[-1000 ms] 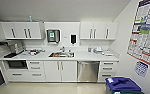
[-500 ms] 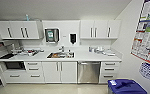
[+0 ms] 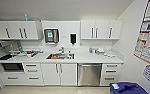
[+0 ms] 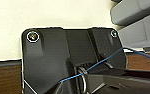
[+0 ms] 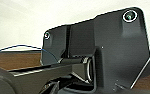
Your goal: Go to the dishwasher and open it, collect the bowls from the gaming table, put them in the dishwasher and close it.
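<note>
The dishwasher [image 3: 89, 74] stands shut under the white counter [image 3: 83, 59], straight ahead and a little to the right in the head view. Its front is brushed steel with a horizontal bar handle [image 3: 89, 65] along the top. White cabinet doors [image 3: 58, 74] sit to its left and white drawers [image 3: 111, 72] to its right. The bowls and the gaming table are out of view. In both wrist views the robot's dark plate lies over a pale wall and brown floor.
A sink [image 3: 60, 56] is set in the counter left of the dishwasher, with dishes and clutter on either side. A microwave [image 3: 13, 67] sits low at the left. A blue bin [image 3: 127, 88] stands at the near right by a wall with posters [image 3: 148, 37].
The whole head picture has shifted slightly: the kitchenette sits a little lower and larger, so the camera has come closer. The blue bin shows further right than a second ago.
</note>
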`<state>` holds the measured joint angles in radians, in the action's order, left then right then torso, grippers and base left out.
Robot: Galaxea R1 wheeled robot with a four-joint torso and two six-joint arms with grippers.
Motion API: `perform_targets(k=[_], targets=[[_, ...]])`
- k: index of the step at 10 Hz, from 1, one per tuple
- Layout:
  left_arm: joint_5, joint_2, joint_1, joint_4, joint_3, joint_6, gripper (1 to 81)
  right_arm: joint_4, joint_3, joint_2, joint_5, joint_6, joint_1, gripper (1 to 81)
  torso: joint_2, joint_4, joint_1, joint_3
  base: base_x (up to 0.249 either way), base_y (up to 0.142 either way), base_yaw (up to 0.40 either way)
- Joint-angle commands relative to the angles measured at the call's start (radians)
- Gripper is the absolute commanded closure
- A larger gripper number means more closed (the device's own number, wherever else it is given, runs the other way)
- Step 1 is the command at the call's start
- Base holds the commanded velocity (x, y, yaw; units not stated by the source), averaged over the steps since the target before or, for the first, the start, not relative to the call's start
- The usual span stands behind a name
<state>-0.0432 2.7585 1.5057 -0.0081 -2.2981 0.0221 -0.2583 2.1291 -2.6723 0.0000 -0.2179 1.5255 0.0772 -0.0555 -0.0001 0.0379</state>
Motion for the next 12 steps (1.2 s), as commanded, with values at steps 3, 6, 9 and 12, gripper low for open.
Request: perform_targets(k=[3,6,9,12], targets=[[0.048,-0.017,-0.058,0.003,0.008,-0.001,1.0,-0.001,-0.02,0.022,-0.061,0.0,-0.055,1.0,0.0,0.0,0.0,0.0,0.134,0.0,0.0],[0.048,-0.016,-0.058,0.003,0.008,-0.001,1.0,0.004,-0.022,0.023,-0.06,0.0,-0.055,1.0,0.0,0.0,0.0,0.0,0.127,0.0,0.0],[0.049,-0.016,-0.058,0.003,0.008,-0.001,1.0,0.004,-0.02,0.018,-0.061,0.0,-0.058,1.0,0.0,0.0,0.0,0.0,0.099,0.0,0.0],[0.051,-0.016,-0.058,0.002,0.008,-0.001,1.0,0.004,-0.022,0.016,-0.06,0.002,-0.057,1.0,0.0,0.0,0.0,0.0,0.094,0.0,0.0]])
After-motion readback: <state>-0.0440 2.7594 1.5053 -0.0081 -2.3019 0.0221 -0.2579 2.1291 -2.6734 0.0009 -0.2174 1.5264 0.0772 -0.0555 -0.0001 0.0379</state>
